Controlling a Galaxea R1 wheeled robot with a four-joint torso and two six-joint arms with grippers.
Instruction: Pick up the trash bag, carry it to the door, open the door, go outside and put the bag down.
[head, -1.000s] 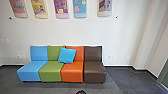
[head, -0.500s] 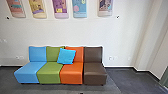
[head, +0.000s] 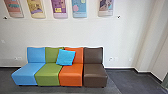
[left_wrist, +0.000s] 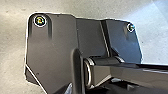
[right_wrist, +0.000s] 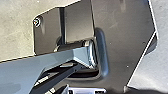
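Trash bag: its place, whether it is picked up, and either end effector's state I cannot tell, but the robot faces an indoor sofa (head: 95, 75), blue cushion (head: 65, 57) against its back edge, so door, exit and set-down presumably remain.

Wide dark-grey plate (left_wrist: 55, 47) is bearing round, pale-rimmed fittings (left_wrist: 40, 21) at corners, plus raised, rounded dark ridge (left_wrist: 76, 67). Smooth grey jointed bar (left_wrist: 125, 75) is showing silvery ring (left_wrist: 88, 72).

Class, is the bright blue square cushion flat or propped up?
Propped up: the cushion leans against the green backrest and the orange backrest.
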